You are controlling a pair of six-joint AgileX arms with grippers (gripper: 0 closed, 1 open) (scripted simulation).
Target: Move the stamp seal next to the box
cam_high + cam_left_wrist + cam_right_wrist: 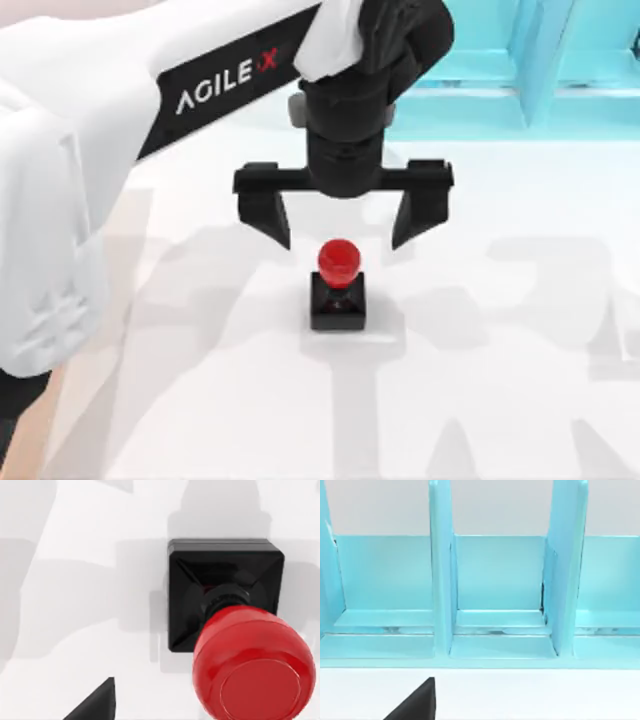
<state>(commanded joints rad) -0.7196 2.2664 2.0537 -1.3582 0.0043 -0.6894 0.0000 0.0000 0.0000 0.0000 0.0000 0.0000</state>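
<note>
The stamp seal [337, 290] stands upright on the white table near the middle, its red knob [338, 258] on a black square base. My left gripper [342, 238] hangs open just behind and above it, one finger on each side of the knob and apart from it. The left wrist view looks straight down on the stamp seal [225, 600], its red knob [255, 665] close to the camera. The box is at the back right. My right gripper [417, 705] shows as a black corner in its own wrist view, facing the cyan box.
The translucent cyan compartmented box [520, 70] stands at the back right of the table, its upright dividers [442, 570] close in front of the right wrist camera. A light-brown strip [55, 400] shows at the lower left beside my left arm.
</note>
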